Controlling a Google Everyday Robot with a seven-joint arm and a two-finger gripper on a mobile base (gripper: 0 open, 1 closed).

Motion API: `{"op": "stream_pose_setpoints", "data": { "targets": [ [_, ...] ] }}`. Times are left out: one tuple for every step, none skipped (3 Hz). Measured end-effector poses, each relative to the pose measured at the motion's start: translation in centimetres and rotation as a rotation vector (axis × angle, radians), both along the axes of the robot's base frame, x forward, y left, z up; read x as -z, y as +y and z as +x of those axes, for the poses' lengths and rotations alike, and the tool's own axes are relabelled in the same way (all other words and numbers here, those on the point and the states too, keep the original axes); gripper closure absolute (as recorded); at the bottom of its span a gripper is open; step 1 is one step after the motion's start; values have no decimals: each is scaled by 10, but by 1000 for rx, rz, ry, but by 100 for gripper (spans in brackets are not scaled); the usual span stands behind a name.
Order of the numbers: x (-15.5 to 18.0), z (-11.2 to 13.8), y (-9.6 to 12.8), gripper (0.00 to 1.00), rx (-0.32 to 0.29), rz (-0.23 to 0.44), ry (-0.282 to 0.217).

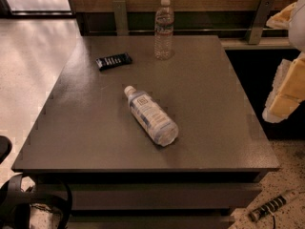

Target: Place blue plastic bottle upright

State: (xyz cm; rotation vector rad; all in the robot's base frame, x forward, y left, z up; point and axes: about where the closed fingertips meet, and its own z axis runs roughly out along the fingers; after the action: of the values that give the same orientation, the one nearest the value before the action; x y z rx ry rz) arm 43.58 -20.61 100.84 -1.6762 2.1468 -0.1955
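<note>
The blue plastic bottle [151, 114] lies on its side near the middle of the dark grey table [214, 128]. Its white cap points to the far left and its base to the near right. Its white and pale-blue label faces up. My gripper [274, 66] is at the right edge of the view, raised beside the table's right side and well apart from the bottle. Its pale yellow-white fingers [286, 97] stand apart and hold nothing.
A slimmer clear ribbed bottle [164, 30] stands upright at the table's far edge. A flat black object [113, 60] lies at the far left. A wall rail runs behind the table. A striped object [271, 206] lies on the floor at the near right, and black gear [19, 204] sits at the near left.
</note>
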Motion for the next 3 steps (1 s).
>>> {"op": "stream_pose_setpoints", "data": {
  "targets": [
    [0,0,0,0,1,0,0],
    [-3,9,2,0,50,21,-4],
    [5,35,17,0,128,90,56]
  ]
}}
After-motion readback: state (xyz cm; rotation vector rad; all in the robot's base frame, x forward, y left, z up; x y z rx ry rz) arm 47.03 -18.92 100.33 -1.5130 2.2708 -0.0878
